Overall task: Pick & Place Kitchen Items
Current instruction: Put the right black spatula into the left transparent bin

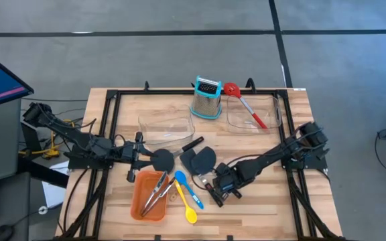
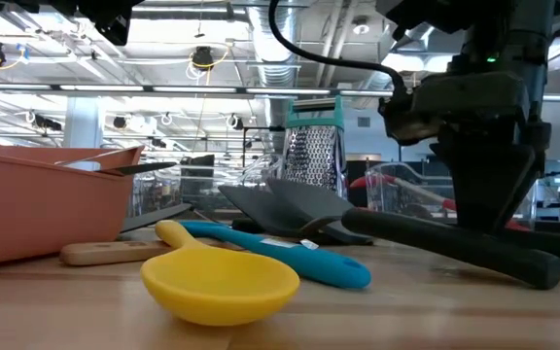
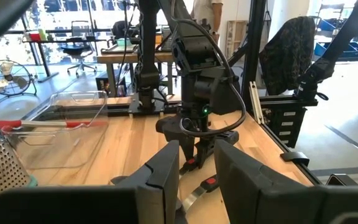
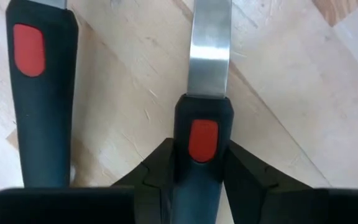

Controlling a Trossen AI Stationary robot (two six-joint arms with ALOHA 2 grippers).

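Note:
My right gripper [image 1: 218, 183] points down at the table's middle, shut on a black-handled tool [image 4: 202, 106] with a red mark and a steel blade. A second such tool [image 4: 41, 93] lies on the wood beside it. My left gripper [image 1: 140, 161] hovers level above the table left of the middle. Its fingers [image 3: 166, 177] stand a little apart with nothing between them. A black round-headed utensil [image 1: 161, 159] shows just off its tips. Blue [image 1: 187, 189] and yellow [image 1: 190, 213] spoons lie on the wood. Steel tongs [image 1: 154, 195] lie in the orange tray [image 1: 139, 201]. My right gripper pinches the tool's black handle [image 4: 192, 177] between its two fingers, close to the end where the steel blade begins. The fingers come from above, pointing down, and lie across the handle. The low view shows a black handle [image 2: 455, 243] flat on the wood under the gripper.
Two grey spatula heads [image 1: 200, 159] lie between the grippers. At the back stand a steel grater [image 1: 206, 99] and two clear bins [image 1: 166, 127], the right bin [image 1: 268, 119] holding a red slotted spoon [image 1: 243, 102]. A black frame [image 1: 112, 120] borders the table.

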